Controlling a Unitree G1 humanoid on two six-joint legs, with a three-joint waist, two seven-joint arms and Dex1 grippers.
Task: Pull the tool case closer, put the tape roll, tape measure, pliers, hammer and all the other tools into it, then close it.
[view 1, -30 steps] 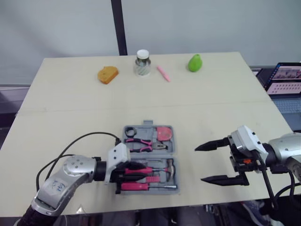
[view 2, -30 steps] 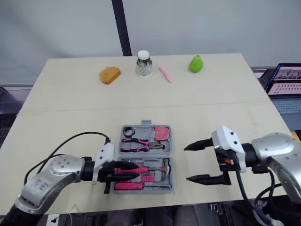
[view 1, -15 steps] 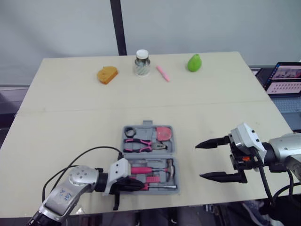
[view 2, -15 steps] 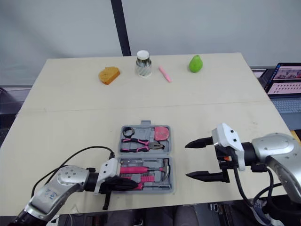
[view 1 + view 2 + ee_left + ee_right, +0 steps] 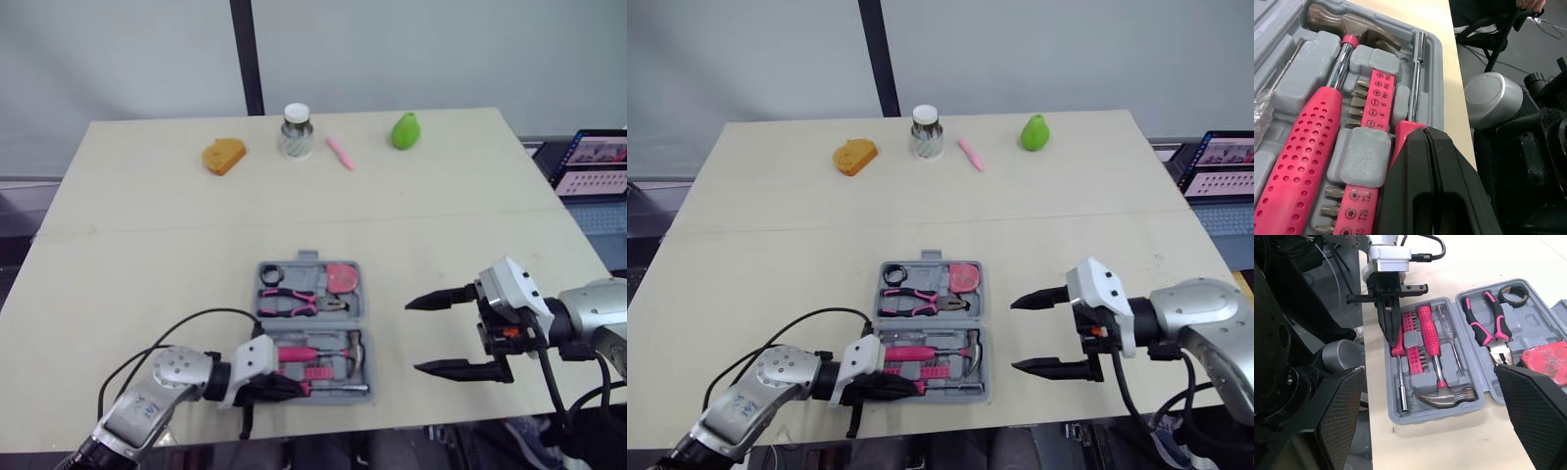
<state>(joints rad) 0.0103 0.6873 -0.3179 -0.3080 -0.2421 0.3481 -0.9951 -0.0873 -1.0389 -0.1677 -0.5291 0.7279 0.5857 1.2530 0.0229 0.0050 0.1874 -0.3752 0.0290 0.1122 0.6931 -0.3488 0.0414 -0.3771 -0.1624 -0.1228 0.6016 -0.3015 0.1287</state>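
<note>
Rigid and likely weighty, the open tool case [image 5: 1420, 415] at the table's [image 5: 147, 196] front edge wants folding by its far rim; left gripper [image 5: 1425, 134] pressed together, right gripper [image 5: 411, 339] spread.

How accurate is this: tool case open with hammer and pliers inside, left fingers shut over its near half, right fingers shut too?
Wrong on one point: the right gripper's fingers are spread wide open, as the right eye view shows. The tool case is open with hammer and pliers inside, and the left gripper's fingers are shut over its near half.
</note>
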